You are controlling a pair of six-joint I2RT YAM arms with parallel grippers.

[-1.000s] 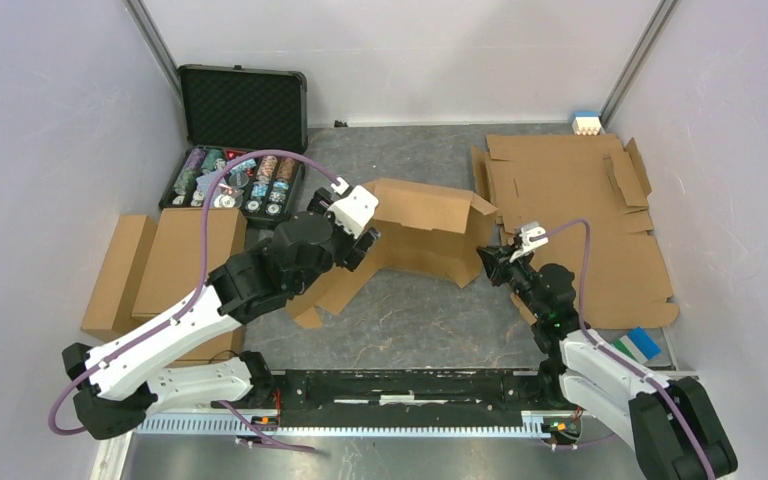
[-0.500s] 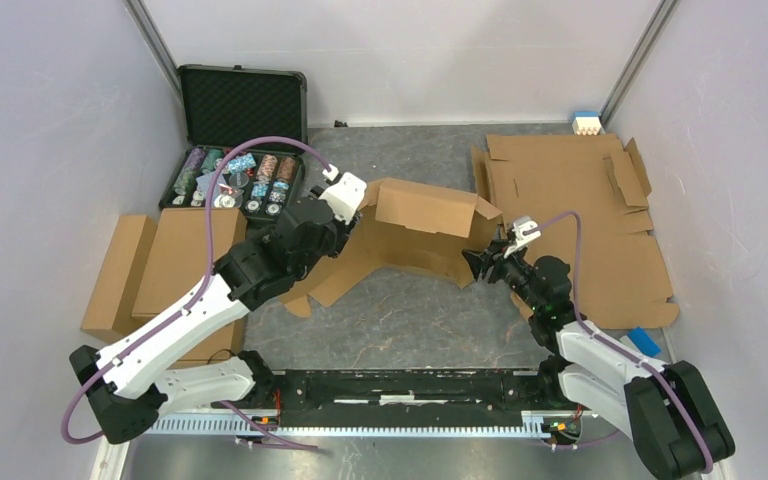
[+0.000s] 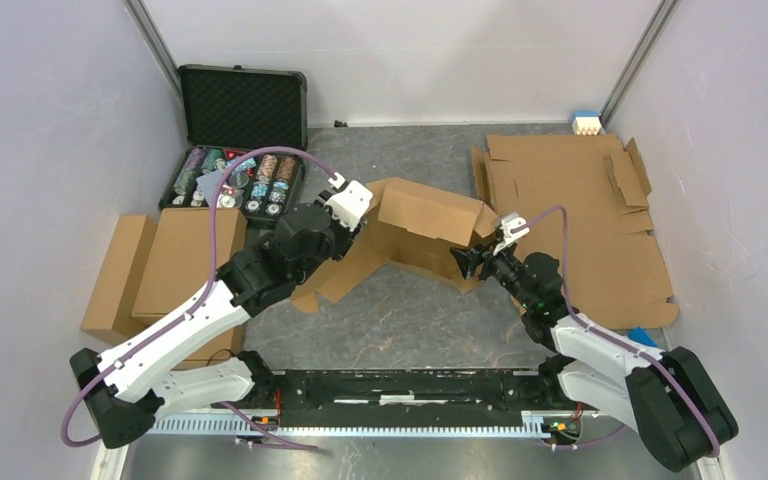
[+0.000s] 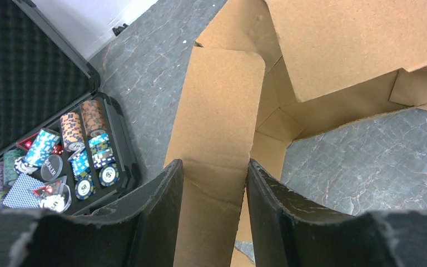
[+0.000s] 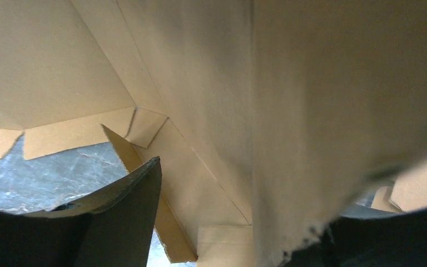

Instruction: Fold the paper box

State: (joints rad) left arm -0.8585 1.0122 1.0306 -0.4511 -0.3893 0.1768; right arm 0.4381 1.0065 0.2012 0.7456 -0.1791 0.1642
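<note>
My left gripper stands about half open, its fingers parted over a long flap of the paper box. The flap shows through the gap and runs on behind them, and I cannot tell whether they touch it. The box sits half-raised at mid-table, between both arms. My right gripper is at the box's right end, jaws wide, one cardboard wall standing between them. The near finger is clear of it and the far side is too blurred to judge. In the black case, a round button seems to read "DEALER", and one chip shows "50".
</note>
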